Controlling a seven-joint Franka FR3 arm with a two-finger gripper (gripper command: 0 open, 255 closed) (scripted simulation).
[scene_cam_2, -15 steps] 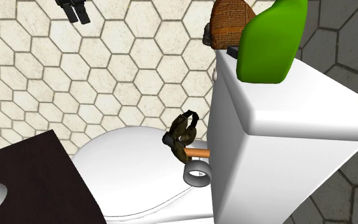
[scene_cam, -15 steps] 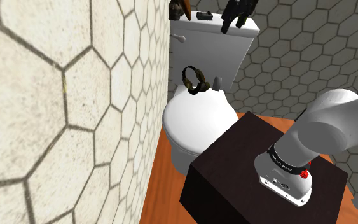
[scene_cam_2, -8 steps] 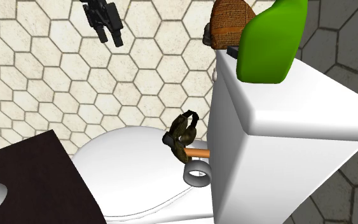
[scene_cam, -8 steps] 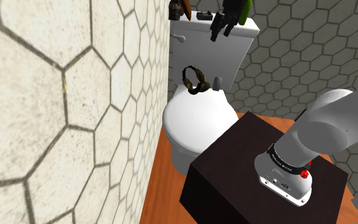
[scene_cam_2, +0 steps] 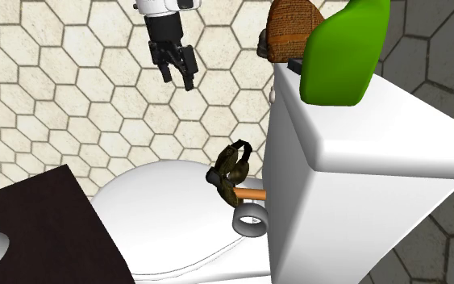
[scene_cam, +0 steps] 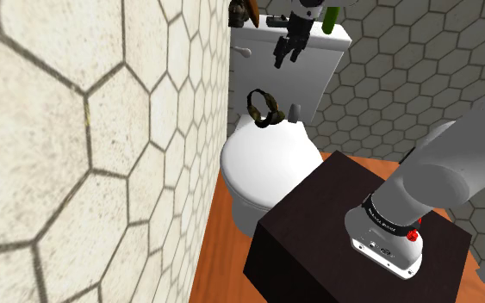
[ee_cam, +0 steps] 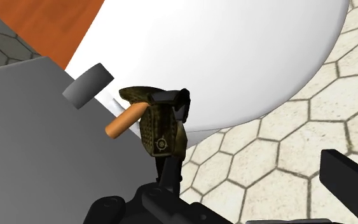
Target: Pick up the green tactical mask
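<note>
While the mask (scene_cam_2: 231,167) sits unmoved at the rear of the toilet lid (scene_cam_2: 152,206), just beside the tank (scene_cam_2: 354,185), my gripper (scene_cam_2: 179,78) has swung in and dropped lower. Fingers apart, empty. Still well above the mask. Judgement: approach under way; descent and closing remain.

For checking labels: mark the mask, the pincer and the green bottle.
mask (scene_cam_2: 230,168): second exterior view, its olive body.
pincer (scene_cam_2: 180,82): second exterior view, midway between the fingertips.
green bottle (scene_cam_2: 342,56): second exterior view, middle of its body.
</note>
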